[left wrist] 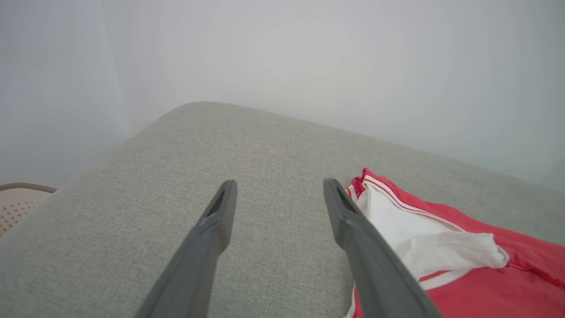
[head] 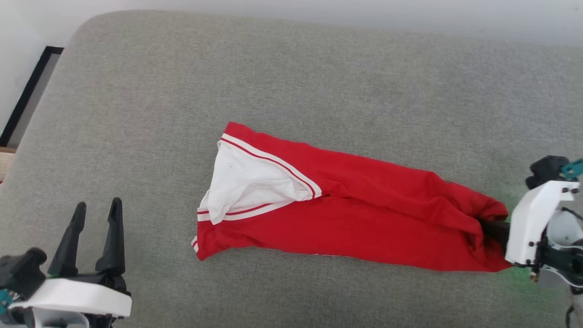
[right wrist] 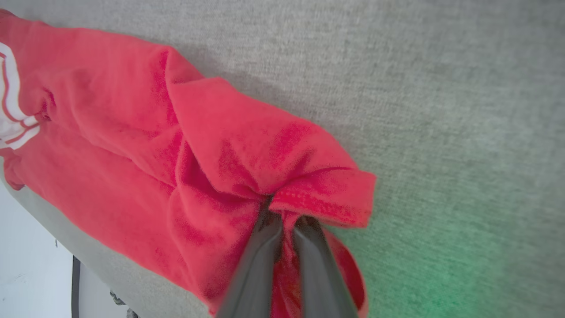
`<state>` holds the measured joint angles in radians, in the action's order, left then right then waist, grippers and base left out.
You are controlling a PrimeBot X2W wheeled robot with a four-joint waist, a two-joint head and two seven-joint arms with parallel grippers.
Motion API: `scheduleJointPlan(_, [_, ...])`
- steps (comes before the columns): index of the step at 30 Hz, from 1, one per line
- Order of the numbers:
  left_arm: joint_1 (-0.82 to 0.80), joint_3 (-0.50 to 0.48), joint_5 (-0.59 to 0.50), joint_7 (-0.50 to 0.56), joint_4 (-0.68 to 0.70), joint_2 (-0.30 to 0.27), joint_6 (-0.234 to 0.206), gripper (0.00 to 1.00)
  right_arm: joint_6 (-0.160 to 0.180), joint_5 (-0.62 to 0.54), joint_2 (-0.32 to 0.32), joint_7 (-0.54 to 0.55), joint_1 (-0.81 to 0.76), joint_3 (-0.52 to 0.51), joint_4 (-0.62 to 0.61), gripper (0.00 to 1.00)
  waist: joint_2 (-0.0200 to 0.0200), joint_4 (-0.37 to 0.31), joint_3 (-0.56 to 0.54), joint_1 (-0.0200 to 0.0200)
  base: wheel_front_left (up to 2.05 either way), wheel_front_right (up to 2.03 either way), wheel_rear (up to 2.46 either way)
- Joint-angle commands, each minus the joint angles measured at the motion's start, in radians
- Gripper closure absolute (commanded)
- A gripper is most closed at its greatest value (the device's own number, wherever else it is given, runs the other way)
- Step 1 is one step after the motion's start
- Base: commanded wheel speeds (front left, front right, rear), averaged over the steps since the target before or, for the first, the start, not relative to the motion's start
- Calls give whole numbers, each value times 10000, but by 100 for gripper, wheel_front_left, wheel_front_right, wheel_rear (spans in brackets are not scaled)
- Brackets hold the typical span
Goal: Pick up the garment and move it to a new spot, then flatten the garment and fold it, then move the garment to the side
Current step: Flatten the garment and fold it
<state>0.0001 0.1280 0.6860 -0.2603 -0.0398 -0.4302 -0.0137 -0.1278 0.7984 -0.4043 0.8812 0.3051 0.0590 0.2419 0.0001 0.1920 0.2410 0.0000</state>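
The right hand (right wrist: 286,221) reaches in sideways, pinched shut on the bunched hem end of the red jersey T-shirt (head: 364,218) lying on the grey cushion (head: 273,68). The left hand (head: 97,206) hovers empty, fingers spread wide.

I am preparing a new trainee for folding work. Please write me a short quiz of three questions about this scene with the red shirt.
1. True or false: the left end effector is open and holds nothing.
2. Where does the right end effector pinch the shirt? A: at its white end. B: at its red end. C: at its middle.
3. Fill in: the shirt lies on a ___ cushion.

Key: 1 true; 2 B; 3 grey.
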Motion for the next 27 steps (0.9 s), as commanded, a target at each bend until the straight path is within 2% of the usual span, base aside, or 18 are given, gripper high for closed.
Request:
scheduleJointPlan(1, [165, -195, -133, -61, -46, 159, 162, 0, -51, 116, -94, -20, -54, -118, -52, 100, -1, -25, -68, 0, 0, 0, 0])
scheduleJointPlan(10, [573, -1274, -1159, -60, -111, 1247, 960, 0, -49, -2, -1121, -157, -345, -1463, 25, 100, -1, -458, -382, 0, 0, 0, 0])
scheduleJointPlan(18, [643, -1643, -1599, -56, -148, 1915, 1289, 0, -48, -658, -1957, -297, -159, -2419, 685, 100, -1, -907, -470, 0, 0, 0, 0])
scheduleJointPlan(23, [496, -1696, -1797, -55, -272, 2175, 1396, 0, -48, -1063, -1941, -195, 166, -2458, 946, 100, -1, -1131, -475, 0, 0, 0, 0])
scheduleJointPlan(27, [460, -1728, -1853, -56, -294, 2264, 1440, 0, -50, -530, -1565, 159, 190, -2217, 124, 100, -1, -1197, -512, 0, 0, 0, 0])
